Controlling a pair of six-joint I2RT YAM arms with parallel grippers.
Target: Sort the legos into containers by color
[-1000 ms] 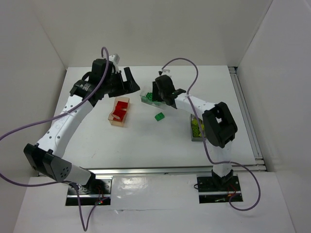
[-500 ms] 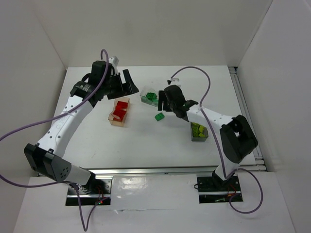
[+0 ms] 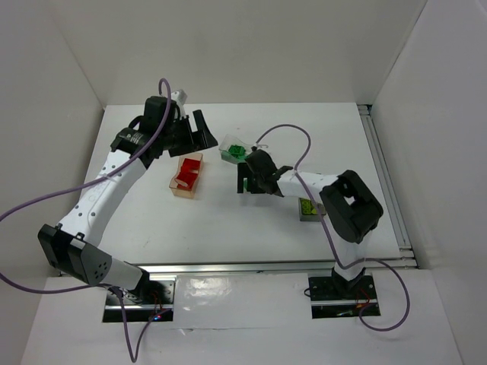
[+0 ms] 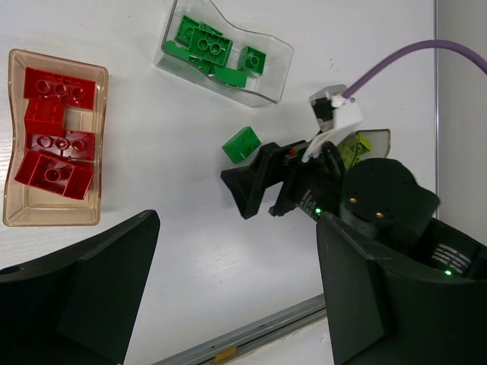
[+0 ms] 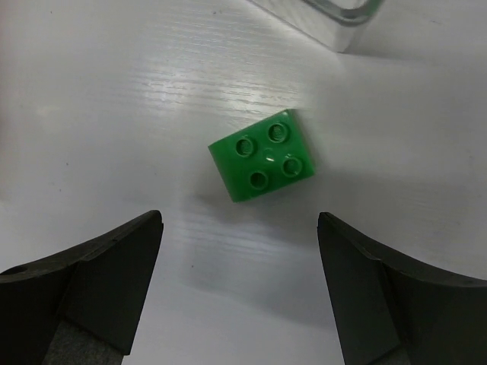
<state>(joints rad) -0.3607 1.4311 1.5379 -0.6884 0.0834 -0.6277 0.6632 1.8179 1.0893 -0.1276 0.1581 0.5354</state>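
White table (image 3: pixel 228 228) directly beneath the right gripper (image 5: pixel 239 220); white walls (image 3: pixel 251 46) well beyond it; metal rail (image 3: pixel 243 268) behind.

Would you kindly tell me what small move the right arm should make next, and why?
Probably lower the right gripper straight down and slightly forward around the loose green brick. Its jaws are open, the brick lies flat on the table just ahead of them, ungripped, outside the clear tub.

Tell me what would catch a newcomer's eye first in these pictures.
A lone green brick lies studs up on the white table, with the right gripper open just above it. In the left wrist view, bright red bricks lie in a tan tub at the left, and green bricks sit in a clear tub at the top.
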